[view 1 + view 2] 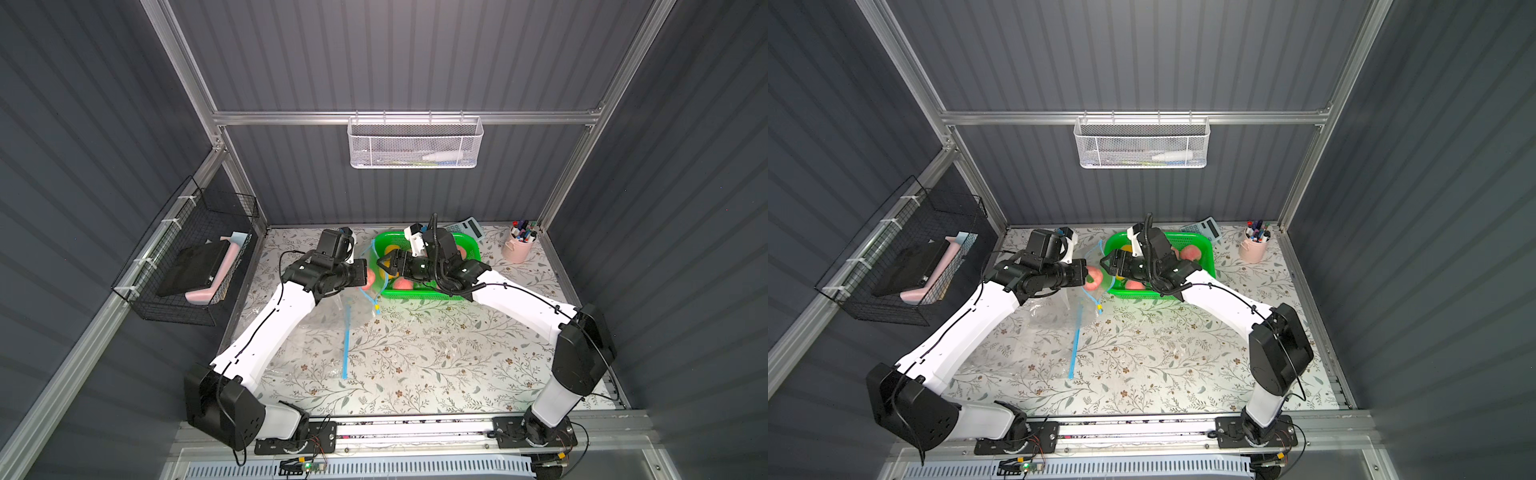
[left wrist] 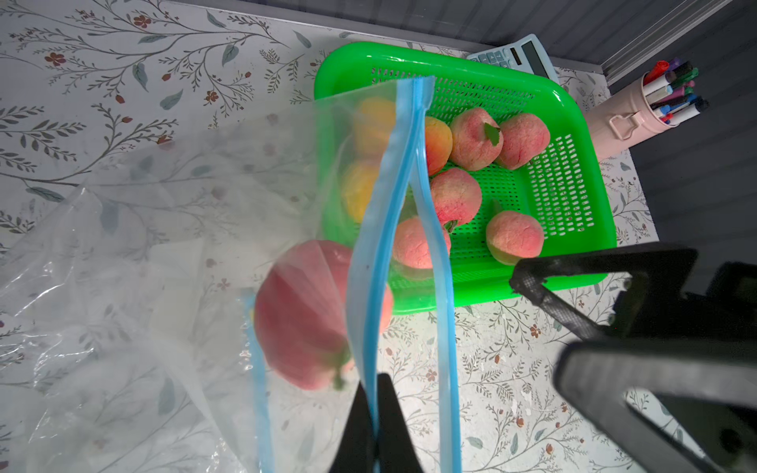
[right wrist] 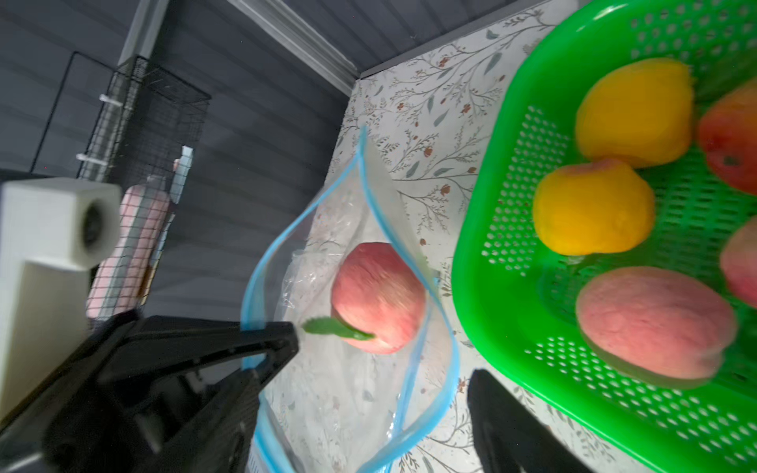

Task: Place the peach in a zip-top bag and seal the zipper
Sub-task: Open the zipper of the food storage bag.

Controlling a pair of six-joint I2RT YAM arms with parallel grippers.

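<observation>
Clear zip-top bag (image 2: pixel 282 176) holds one peach (image 3: pixel 379 297); green basket (image 2: pixel 573 118) holds eight fruits.

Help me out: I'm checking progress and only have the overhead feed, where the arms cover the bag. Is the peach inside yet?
Observer: Yes. The right wrist view shows the peach inside the bag, between the parted zipper strips.
Operator: Who holds the bag?
Observer: The left gripper is shut on one of those strips, per the left wrist view.
Operator: And the other arm?
Observer: The right gripper is open and empty.
</observation>
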